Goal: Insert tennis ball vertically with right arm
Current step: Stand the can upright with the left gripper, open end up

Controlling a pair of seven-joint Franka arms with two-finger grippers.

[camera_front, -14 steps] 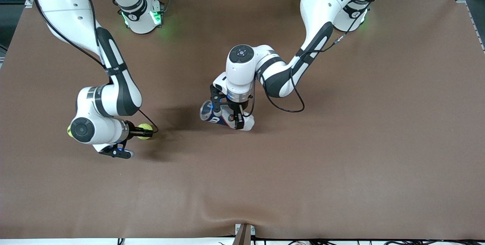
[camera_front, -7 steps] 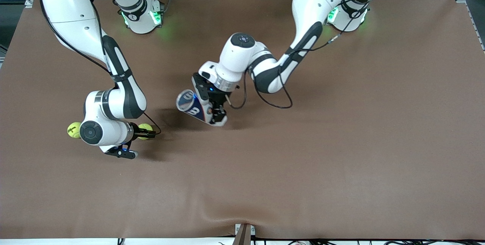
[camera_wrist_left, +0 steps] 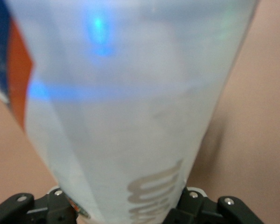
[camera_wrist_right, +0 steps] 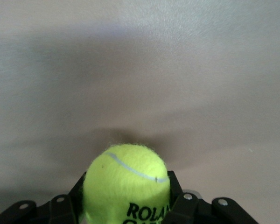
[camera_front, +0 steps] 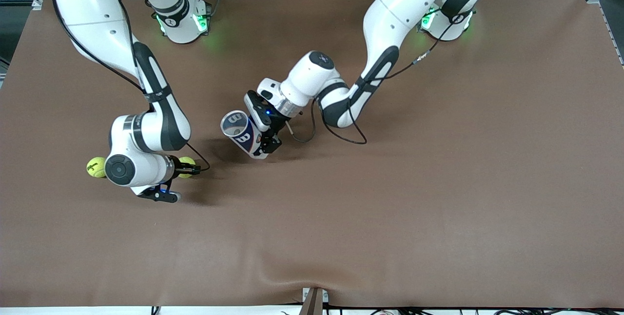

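A: Right gripper (camera_front: 190, 168) clamped on tennis ball (camera_front: 185, 167) over table (camera_front: 438, 183), toward right arm's end. Light, felted, slightly springy; grip across middle.

B: Left gripper (camera_front: 265, 140) clamped on tilted ball can (camera_front: 239, 131); apparently thin-walled.

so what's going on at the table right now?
Two arms, one thing each. The right tool is shut on a tennis ball, low over the table toward the right arm's end. A second ball lies on the table by that arm's wrist. The left tool is shut on a ball can around mid-table, tilted, its open mouth turned toward the right arm's end. The ball is not in the can yet.
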